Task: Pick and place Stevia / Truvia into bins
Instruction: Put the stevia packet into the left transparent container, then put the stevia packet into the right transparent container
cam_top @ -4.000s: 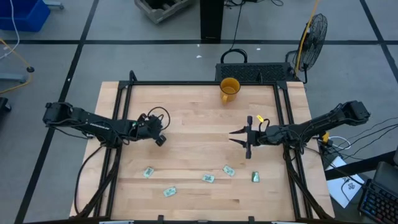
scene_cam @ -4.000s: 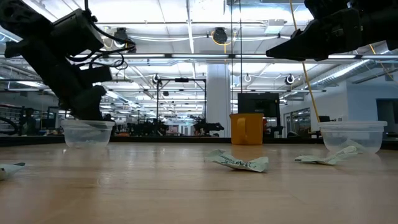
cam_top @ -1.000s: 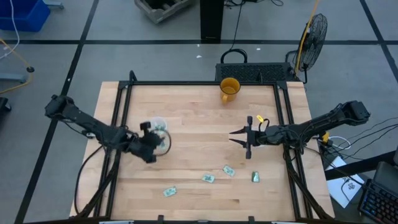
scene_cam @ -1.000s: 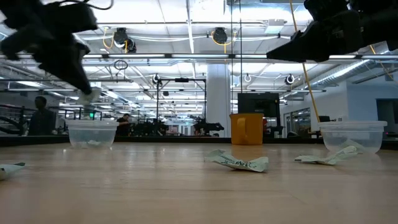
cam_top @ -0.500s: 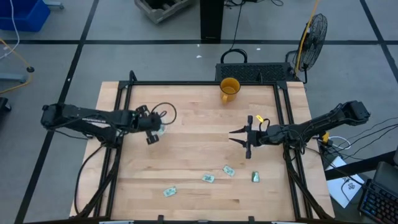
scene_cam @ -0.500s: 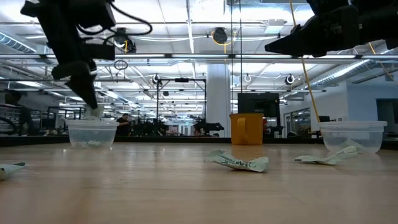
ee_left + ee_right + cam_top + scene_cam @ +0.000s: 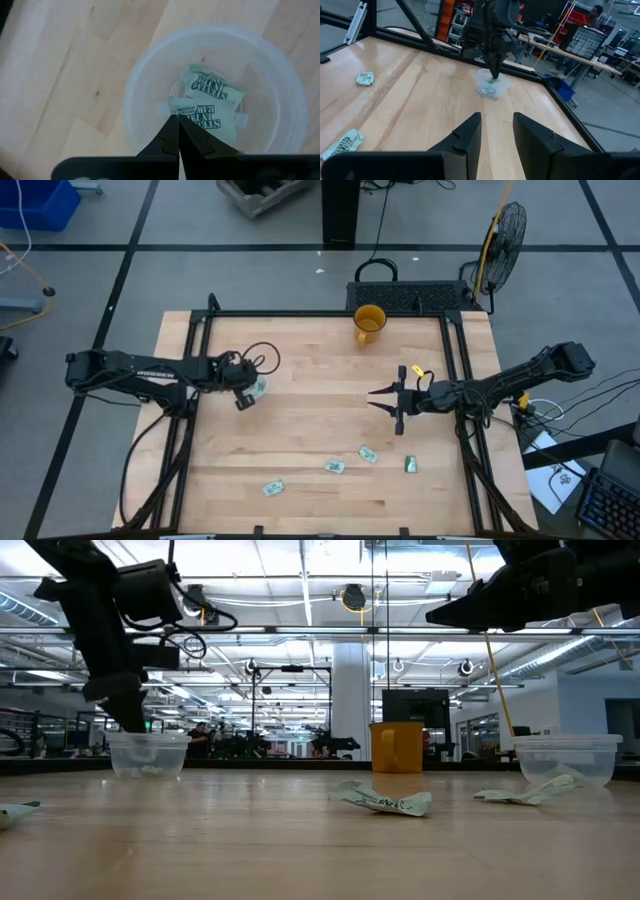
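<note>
The left gripper (image 7: 176, 131) is hanging over the left cup (image 7: 150, 75), fingers pinching one packet above another lying inside; light, limp paper, probably best pinched across the flat middle.

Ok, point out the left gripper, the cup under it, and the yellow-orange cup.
left gripper (image 7: 177, 120): left wrist view, shut fingertips.
clear cup (image 7: 150, 70): left wrist view, bare rim.
yellow-orange cup (image 7: 369, 321): high view, its body.

grey tiled floor (image 7: 90, 280), standing fan (image 7: 503, 230)
</note>
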{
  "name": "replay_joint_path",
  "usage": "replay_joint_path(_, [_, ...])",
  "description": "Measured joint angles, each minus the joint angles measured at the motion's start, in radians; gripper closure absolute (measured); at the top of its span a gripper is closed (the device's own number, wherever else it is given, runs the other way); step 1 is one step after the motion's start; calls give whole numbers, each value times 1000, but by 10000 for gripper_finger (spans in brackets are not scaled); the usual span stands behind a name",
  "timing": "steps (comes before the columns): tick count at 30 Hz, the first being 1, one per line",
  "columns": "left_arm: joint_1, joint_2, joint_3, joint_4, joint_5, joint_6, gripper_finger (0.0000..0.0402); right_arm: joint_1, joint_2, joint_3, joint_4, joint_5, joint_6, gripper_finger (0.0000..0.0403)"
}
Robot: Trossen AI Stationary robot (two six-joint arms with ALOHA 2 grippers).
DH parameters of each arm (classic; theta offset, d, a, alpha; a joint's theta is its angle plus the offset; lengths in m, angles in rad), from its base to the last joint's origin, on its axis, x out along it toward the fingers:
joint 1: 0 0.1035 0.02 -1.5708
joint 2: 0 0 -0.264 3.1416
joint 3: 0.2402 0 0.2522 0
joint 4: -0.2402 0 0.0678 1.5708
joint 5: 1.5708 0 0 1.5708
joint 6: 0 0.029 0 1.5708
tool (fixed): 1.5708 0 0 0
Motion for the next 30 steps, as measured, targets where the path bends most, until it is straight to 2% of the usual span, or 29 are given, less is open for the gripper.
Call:
replay_joint_path(7, [0, 0, -47, 17, 10, -30, 397, 0, 0, 0, 0, 0, 1, 298])
replay_joint_path(17, [0, 0, -48, 36, 9, -31, 394, 0, 0, 0, 0, 0, 1, 298])
replay_joint_path(30, [0, 0, -48, 53, 8, -39, 330, 0, 0, 0, 0, -2, 2, 298])
